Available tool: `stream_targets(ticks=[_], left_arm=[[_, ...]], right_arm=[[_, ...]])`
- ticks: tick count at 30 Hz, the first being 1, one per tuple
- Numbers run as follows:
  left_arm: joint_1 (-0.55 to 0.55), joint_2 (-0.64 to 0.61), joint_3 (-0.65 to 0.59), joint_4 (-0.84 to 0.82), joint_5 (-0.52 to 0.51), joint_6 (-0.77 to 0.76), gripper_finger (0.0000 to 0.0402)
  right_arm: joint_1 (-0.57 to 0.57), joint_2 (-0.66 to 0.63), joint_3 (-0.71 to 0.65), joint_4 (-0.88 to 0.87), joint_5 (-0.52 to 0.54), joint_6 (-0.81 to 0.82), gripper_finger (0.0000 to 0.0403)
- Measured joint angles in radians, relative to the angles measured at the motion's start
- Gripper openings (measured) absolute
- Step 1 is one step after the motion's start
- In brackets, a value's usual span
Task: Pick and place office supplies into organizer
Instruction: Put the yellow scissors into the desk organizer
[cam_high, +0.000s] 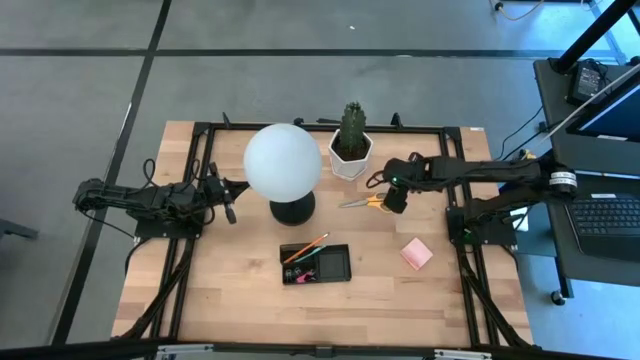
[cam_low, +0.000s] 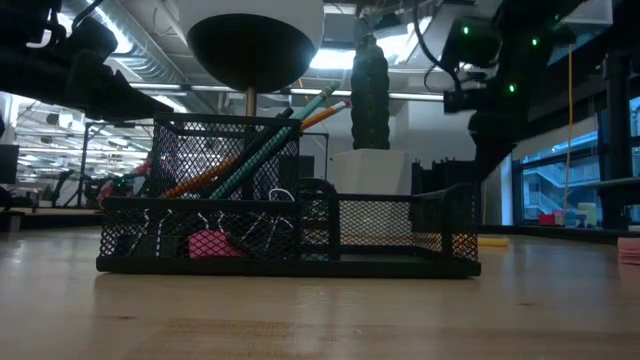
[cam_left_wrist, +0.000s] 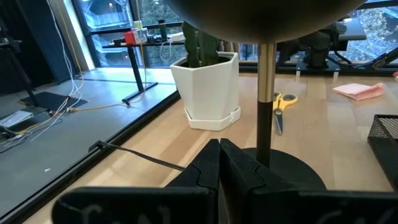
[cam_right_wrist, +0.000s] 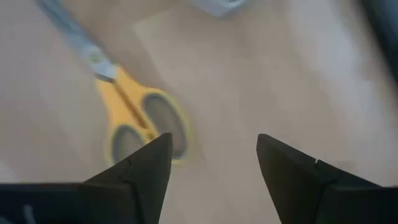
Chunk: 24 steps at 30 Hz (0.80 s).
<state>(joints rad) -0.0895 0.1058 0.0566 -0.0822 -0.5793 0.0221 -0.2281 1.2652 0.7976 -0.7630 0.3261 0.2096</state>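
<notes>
Yellow-handled scissors (cam_high: 362, 202) lie flat on the table between the cactus pot and the right arm; in the right wrist view the scissors (cam_right_wrist: 138, 118) show with their blades pointing away. My right gripper (cam_right_wrist: 214, 158) hangs open just above them, pointing steeply down, one finger by the handle rings, touching nothing. The black mesh organizer (cam_high: 332, 266) sits at the table's middle front, with green and orange pencils (cam_low: 255, 150) leaning in its tall compartment and a pink eraser (cam_low: 205, 245) on its floor. A pink sticky-note pad (cam_high: 416, 253) lies to its right. My left gripper (cam_left_wrist: 219, 158) waits shut at the left.
A white globe lamp (cam_high: 283, 162) on a round black base (cam_high: 292, 210) stands between the two arms. A potted cactus (cam_high: 352, 140) stands at the far side, close to the scissors. Bare wood lies in front of and beside the organizer.
</notes>
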Motion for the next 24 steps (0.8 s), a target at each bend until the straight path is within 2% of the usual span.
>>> stream_targets(ticks=[2, 6, 17, 24], left_arm=[[0.000, 0.000, 0.000, 0.000, 0.000, 0.000, 0.0004], [0.000, 0.000, 0.000, 0.000, 0.000, 0.000, 0.0004], [0.000, 0.000, 0.000, 0.000, -0.004, 0.008, 0.0004], [0.000, 0.000, 0.000, 0.000, -0.005, 0.026, 0.0004]], right_arm=[[-0.019, 0.000, -0.045, 0.068, -0.060, -0.007, 0.0233], [-0.061, 0.000, -0.116, 0.166, -0.106, 0.021, 0.0228], [-0.091, 0.017, -0.149, 0.222, -0.110, -0.012, 0.0213], [-0.091, 0.107, -0.149, 0.235, -0.110, -0.032, 0.0213]])
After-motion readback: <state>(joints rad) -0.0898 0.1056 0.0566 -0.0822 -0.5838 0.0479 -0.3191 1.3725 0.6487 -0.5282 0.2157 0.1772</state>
